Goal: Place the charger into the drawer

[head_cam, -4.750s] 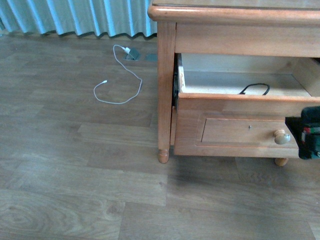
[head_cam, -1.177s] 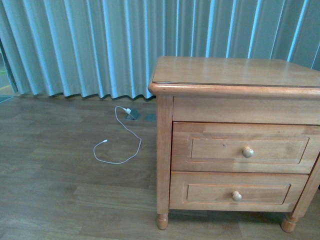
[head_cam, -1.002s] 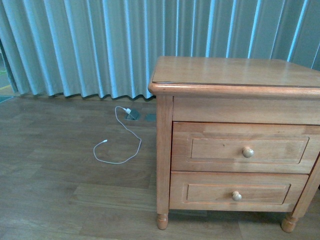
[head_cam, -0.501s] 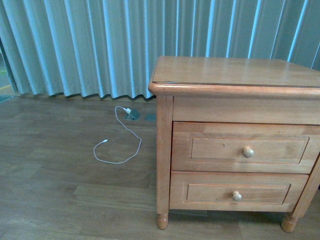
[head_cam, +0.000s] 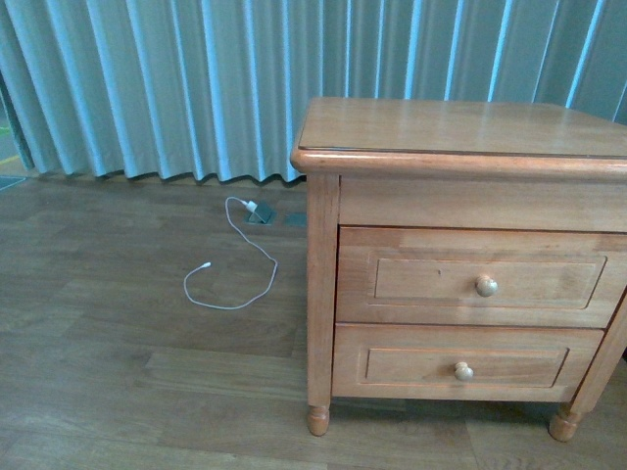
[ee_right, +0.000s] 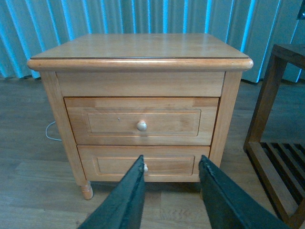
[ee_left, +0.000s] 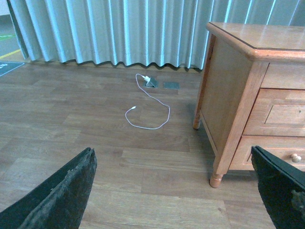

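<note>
The drawer [head_cam: 431, 278], the upper one of the honey-coloured nightstand [head_cam: 460, 127], is fully shut, with its pale knob [head_cam: 486, 285] showing. It also shows in the right wrist view [ee_right: 105, 121]. The charger is hidden in every view. My right gripper [ee_right: 172, 160] is open and empty, held in front of the nightstand and clear of it. My left gripper [ee_left: 171, 150] is wide open and empty over the floor, to the left of the nightstand. Neither arm shows in the front view.
The lower drawer [head_cam: 411, 366] is shut too. A thin white cable [head_cam: 231, 307] lies looped on the wooden floor near a floor socket [head_cam: 261, 214]. Blue-grey curtains [head_cam: 147, 88] hang behind. A dark wooden rack [ee_right: 279, 143] stands right of the nightstand.
4.8 s ago the upper drawer stood open with a black cable loop inside and my right gripper beside it. Now it is shut and the view is tilted further up.
</note>
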You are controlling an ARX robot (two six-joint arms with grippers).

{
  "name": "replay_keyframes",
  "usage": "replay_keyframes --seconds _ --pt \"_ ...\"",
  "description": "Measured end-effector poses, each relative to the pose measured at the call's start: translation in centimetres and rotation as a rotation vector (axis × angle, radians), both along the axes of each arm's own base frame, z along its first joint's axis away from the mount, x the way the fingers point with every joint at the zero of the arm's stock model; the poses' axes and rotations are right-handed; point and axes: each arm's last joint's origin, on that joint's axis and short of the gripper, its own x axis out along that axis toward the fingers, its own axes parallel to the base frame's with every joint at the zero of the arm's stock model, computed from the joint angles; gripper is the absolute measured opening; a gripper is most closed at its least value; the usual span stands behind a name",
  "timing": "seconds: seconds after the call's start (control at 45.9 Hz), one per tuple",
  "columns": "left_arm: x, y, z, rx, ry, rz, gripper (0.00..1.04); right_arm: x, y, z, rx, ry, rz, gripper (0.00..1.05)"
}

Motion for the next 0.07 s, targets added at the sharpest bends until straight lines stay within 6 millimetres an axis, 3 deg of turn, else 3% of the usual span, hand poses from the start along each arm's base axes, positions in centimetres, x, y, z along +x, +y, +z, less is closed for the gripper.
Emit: replay_keyframes --seconds 0.065 --pt "0.0 0.0 0.0 0.0 0.0 0.0 0.99 0.0 0.0 0.0 0.0 0.0 0.0 0.53"
